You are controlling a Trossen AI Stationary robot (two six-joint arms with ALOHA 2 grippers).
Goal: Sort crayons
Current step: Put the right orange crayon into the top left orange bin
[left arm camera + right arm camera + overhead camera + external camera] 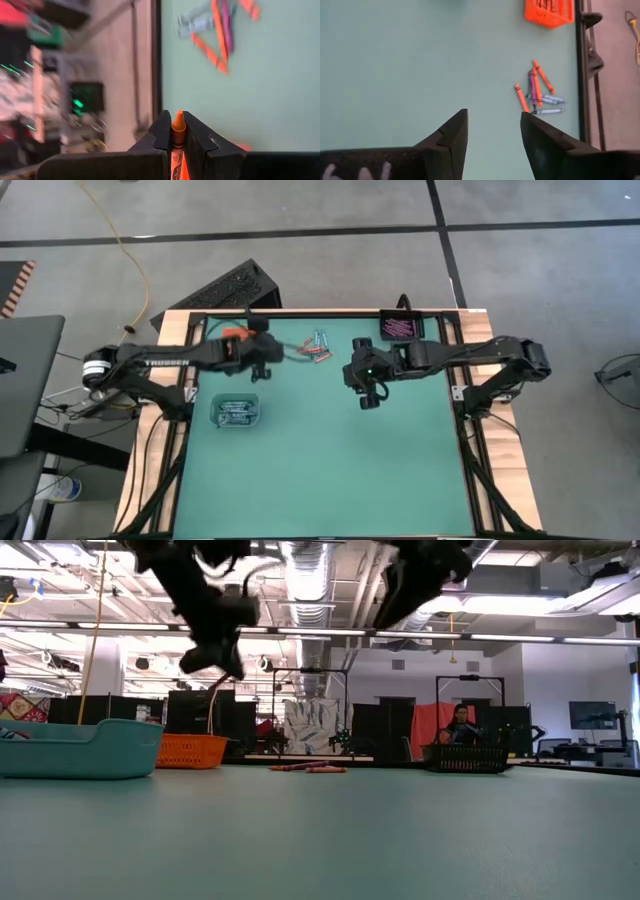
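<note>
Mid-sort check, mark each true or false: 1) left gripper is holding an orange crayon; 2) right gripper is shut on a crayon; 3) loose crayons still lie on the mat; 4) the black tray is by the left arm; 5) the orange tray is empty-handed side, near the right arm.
1) True: the left gripper is shut on an orange crayon.
2) False: the right gripper is open and holds nothing.
3) True: a pile of loose crayons lies on the green mat.
4) False: the black tray sits at the right arm's side.
5) False: the orange tray is near the left arm.
</note>
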